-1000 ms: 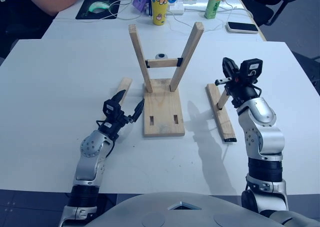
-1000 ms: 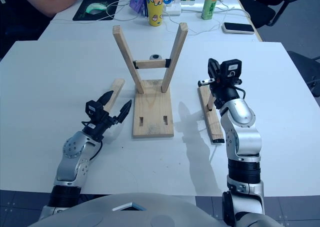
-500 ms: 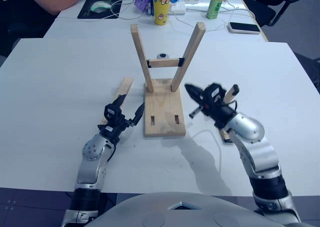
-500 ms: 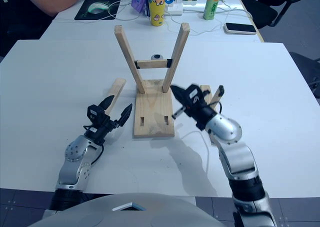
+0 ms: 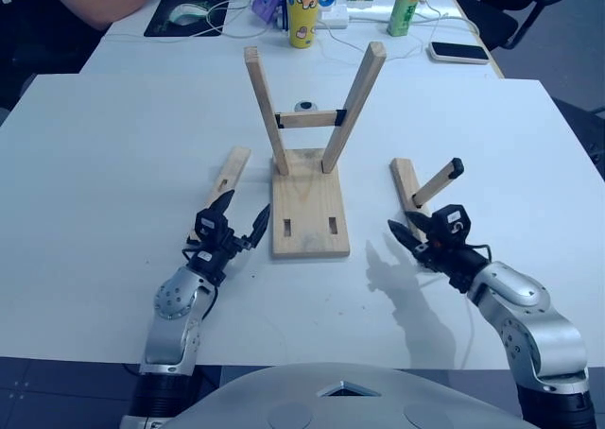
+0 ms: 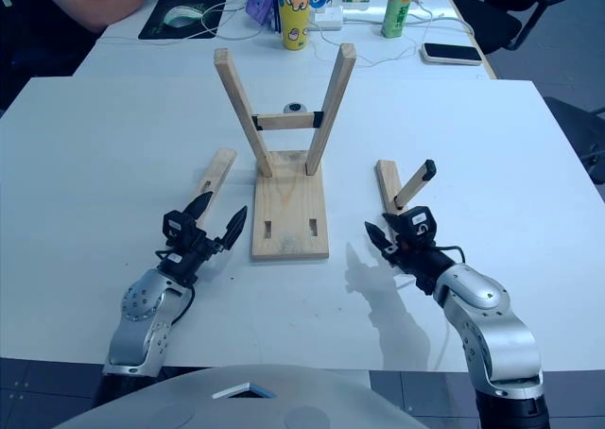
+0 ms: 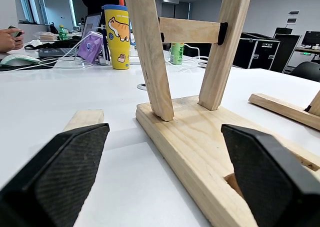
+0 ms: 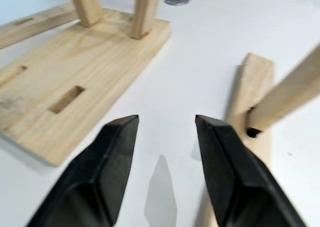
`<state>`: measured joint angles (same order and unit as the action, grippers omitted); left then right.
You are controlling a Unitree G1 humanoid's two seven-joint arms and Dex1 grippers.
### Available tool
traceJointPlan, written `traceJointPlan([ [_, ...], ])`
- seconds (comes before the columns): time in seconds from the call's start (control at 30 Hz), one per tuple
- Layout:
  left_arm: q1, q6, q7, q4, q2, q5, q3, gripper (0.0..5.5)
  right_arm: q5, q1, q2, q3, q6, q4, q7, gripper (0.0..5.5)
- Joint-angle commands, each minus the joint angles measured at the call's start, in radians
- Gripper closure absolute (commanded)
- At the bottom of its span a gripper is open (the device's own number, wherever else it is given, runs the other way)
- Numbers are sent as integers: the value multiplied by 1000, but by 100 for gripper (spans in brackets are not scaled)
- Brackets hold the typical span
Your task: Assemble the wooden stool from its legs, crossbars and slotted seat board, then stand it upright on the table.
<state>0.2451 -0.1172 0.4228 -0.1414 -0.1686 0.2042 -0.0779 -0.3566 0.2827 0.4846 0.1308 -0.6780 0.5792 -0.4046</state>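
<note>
White table [image 5: 113, 145], slotted seat board [image 5: 309, 212], loose leg [image 5: 234, 164] partly behind spread left fingers [image 7: 65, 177], right fingers [image 8: 112, 157] spread

Head pair: we look forward and down over the whole table [image 5: 113, 145]; both eyes share one scene.
Left wrist: we sit low near the tabletop, close, facing the seat board [image 7: 200, 137] side-on.
Right wrist: we look down, close, on the same board.

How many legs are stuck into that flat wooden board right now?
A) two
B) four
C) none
A: two legs stand up from the far end of the seat board, joined by a crossbar, while the two slots at its near end are empty.
</note>
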Motion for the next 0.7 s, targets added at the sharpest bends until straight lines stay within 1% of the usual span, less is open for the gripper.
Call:
traceJointPlan([
  [0.03,6,2,-14,-18,3,-13,-6,134,63,-28,13,28,-21,-19,68,271],
  [0.1,-1,8,-14,-20,0,-12,-4,134,96,-45,20,19,-40,-38,94,255],
  [0.2,-13,14,-10,-17,-6,-11,-3,134,137,-54,32,-15,-66,-55,110,255],
  [0.37,-32,19,-3,-12,-11,-8,-1,134,170,-77,8,-56,-123,-115,126,255],
  [0.47,-36,22,2,-10,-16,-4,4,134,190,-92,11,-65,-152,-153,141,255],
  [0.57,-41,26,4,-12,-20,-3,5,134,166,-105,-19,-48,-211,-167,141,255],
  [0.7,-37,29,3,-16,-24,-5,7,134,143,-118,-35,-33,-293,-161,140,313],
])
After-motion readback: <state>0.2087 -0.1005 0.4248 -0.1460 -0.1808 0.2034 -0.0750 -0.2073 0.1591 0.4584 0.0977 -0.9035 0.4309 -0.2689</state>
